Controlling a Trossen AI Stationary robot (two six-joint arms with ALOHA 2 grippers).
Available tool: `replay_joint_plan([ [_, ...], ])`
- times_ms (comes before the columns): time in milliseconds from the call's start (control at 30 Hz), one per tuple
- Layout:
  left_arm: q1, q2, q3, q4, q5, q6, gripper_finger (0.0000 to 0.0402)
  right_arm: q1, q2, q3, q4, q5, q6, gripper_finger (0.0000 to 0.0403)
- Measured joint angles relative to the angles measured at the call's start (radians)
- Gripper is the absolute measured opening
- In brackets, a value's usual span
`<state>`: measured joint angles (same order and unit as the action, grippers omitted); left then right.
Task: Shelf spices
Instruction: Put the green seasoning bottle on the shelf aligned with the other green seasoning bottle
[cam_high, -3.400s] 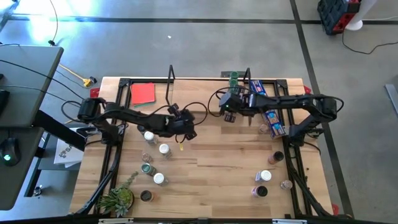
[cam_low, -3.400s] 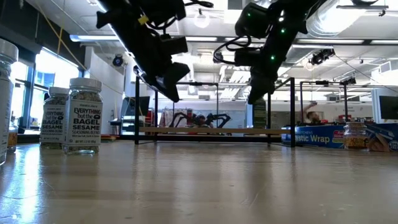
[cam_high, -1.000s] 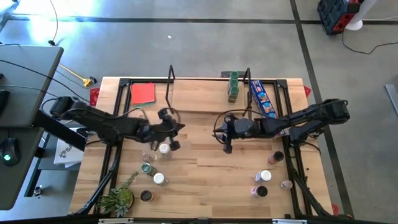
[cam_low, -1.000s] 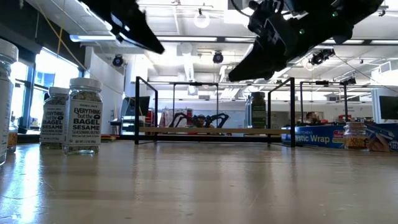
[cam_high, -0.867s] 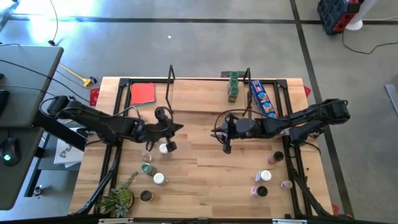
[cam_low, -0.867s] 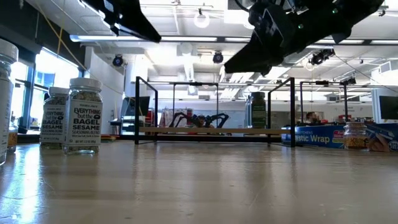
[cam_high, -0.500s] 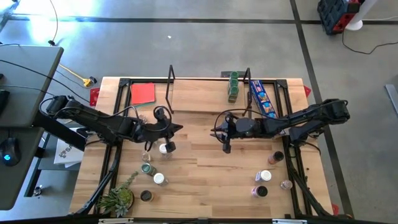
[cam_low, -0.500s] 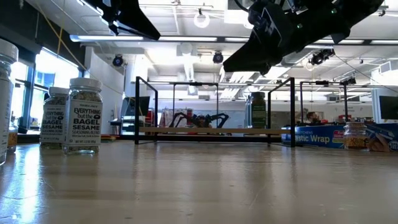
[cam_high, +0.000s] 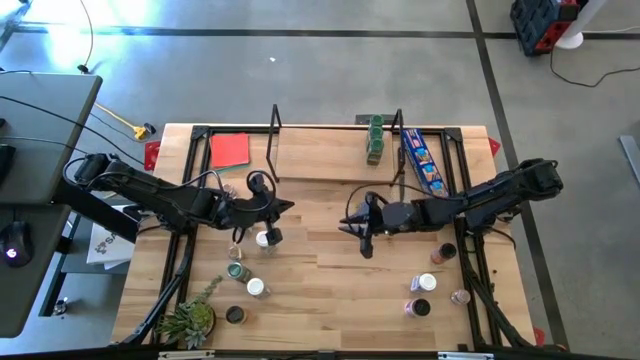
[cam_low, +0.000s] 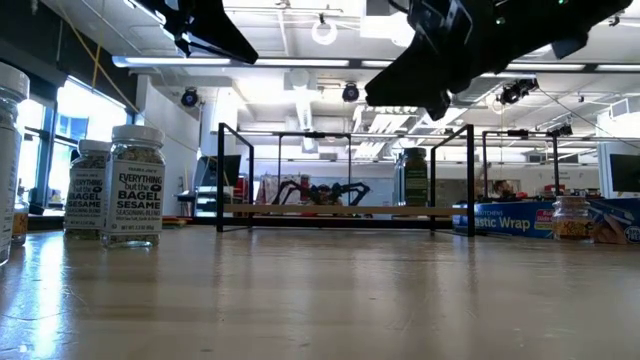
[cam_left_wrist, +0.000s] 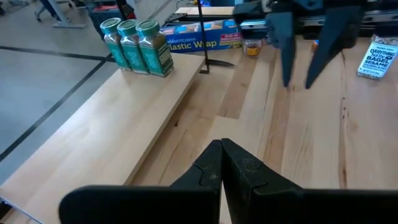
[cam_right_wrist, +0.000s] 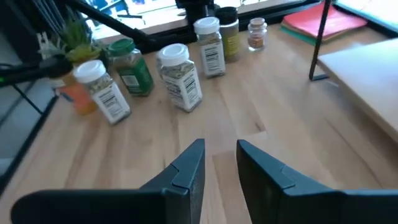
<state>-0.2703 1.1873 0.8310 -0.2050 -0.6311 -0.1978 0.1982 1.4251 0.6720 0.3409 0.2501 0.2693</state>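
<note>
The shelf (cam_high: 330, 166) is a narrow light-wood board between two black wire uprights at the table's far side. Three green-topped spices (cam_left_wrist: 132, 45) stand in a row at its right end. Several more spices (cam_right_wrist: 178, 77) stand on the tabletop at the near left, and another group (cam_high: 428, 284) at the near right. My left gripper (cam_left_wrist: 222, 163) hovers shut above the table, left of centre. Facing it right of centre, my right gripper (cam_right_wrist: 220, 167) is open with nothing between its fingers. Both are clear of every jar.
A long blue plastic-wrap box (cam_high: 421, 160) lies right of the shelf. A red folder (cam_high: 230, 150) is at the far left and a small green plant (cam_high: 190, 320) at the near left corner. Bare wood (cam_high: 340, 280) lies between the two jar groups.
My right gripper has swung a little toward the table's near edge and rolled about its own axis. The gap between its fingers is unchanged.
</note>
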Motion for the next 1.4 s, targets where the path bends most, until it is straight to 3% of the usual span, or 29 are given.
replay_joint_plan([
  [167, 0.000, 0.000, 0.000, 0.000, 0.000, 0.000, 0.0001, 0.053, 0.002, 0.000, 0.000, 0.131, 0.022, 0.0087],
  [667, 0.000, 0.000, 0.000, 0.005, -0.001, -0.035, 0.0001, 0.131, 0.002, 0.000, 0.001, 0.175, 0.126, 0.0087],
  [867, 0.002, 0.000, 0.000, 0.100, 0.000, -0.017, 0.0001, 0.156, 0.002, 0.000, 0.001, 0.224, 0.144, 0.0087],
  [933, 0.002, -0.002, 0.000, 0.129, 0.033, -0.004, 0.0001, 0.165, 0.002, 0.000, 0.001, 0.224, 0.149, 0.0087],
  [1033, -0.009, -0.011, 0.026, 0.101, 0.198, 0.117, 0.0001, 0.174, 0.002, 0.000, 0.001, 0.226, 0.149, 0.0087],
  [1100, -0.038, -0.015, 0.066, 0.024, 0.284, 0.191, 0.0001, 0.178, 0.002, 0.000, 0.000, 0.228, 0.149, 0.0087],
  [1167, -0.074, -0.015, 0.131, -0.112, 0.305, 0.213, 0.0001, 0.178, 0.002, 0.001, 0.001, 0.228, 0.147, 0.0087],
  [1400, -0.225, 0.024, 0.346, -0.786, 0.318, -0.131, 0.0051, 0.177, 0.002, 0.001, 0.000, 0.236, 0.129, 0.0087],
])
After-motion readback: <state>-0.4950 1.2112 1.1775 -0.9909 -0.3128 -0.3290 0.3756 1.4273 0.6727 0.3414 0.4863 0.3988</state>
